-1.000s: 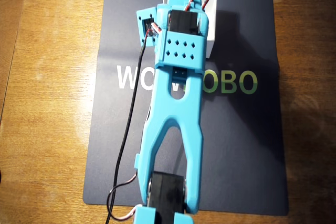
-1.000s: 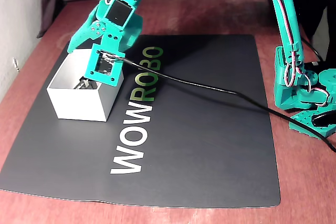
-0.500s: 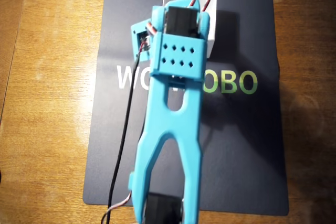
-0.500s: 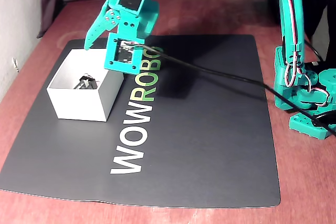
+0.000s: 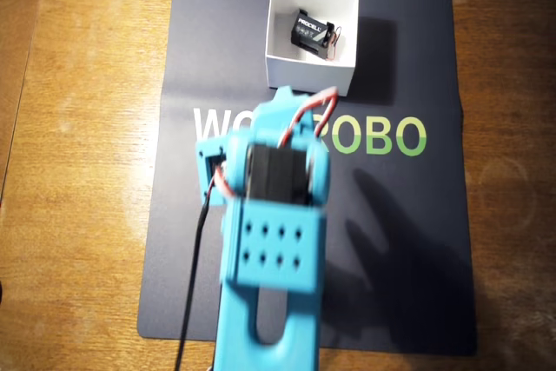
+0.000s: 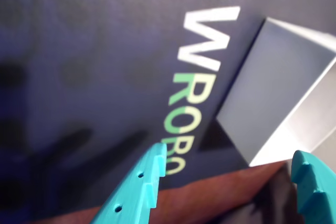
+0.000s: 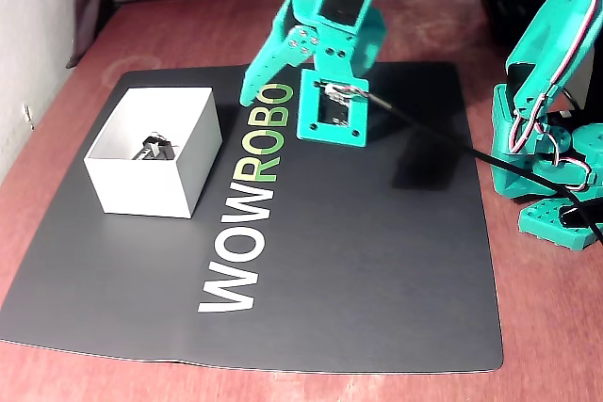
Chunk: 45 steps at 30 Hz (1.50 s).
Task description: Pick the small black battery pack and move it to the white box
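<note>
The small black battery pack (image 5: 311, 31) lies inside the white box (image 5: 308, 76) at the far end of the mat, its "PROCELL" lettering facing up and thin wires beside it. In the fixed view the battery pack (image 7: 155, 148) shows low in the box (image 7: 141, 187). My gripper (image 6: 228, 182) is open and empty, its teal fingers (image 6: 144, 182) partly spread. It hangs above the mat's lettering, clear of the box, in the fixed view (image 7: 278, 105) and the overhead view (image 5: 282, 102). The wrist view shows the box's outer wall (image 6: 262, 98).
A black mat (image 7: 377, 270) with "WOWROBO" lettering covers the wooden table (image 5: 87, 171). The arm's base (image 7: 551, 167) stands at the mat's right edge in the fixed view. A black cable (image 7: 424, 134) runs from the wrist camera toward the base.
The gripper drew back from the box toward the mat's middle. The battery pack stays in the box.
</note>
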{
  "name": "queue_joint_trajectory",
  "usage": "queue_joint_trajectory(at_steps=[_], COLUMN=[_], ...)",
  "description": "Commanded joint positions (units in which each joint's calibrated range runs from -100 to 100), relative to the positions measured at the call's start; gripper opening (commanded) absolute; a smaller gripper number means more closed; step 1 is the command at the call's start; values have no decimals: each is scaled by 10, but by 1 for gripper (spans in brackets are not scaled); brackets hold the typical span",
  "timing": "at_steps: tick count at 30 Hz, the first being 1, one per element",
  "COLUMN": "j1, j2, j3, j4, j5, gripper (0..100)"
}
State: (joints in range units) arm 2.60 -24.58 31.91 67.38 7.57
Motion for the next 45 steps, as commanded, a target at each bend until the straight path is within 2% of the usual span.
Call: queue_joint_trajectory(at_steps=[1,4,10,16,18,30,45], j1=[3,3,10,10,11,13,12], j2=[-112,-185,-315,-429,-459,-569,-627], j3=[112,202,351,437,468,580,601], j4=[-68,-104,-108,-108,-108,-108,-103], j5=[3,4,4,4,4,4,4], gripper=[27,27,26,4,0,1,1])
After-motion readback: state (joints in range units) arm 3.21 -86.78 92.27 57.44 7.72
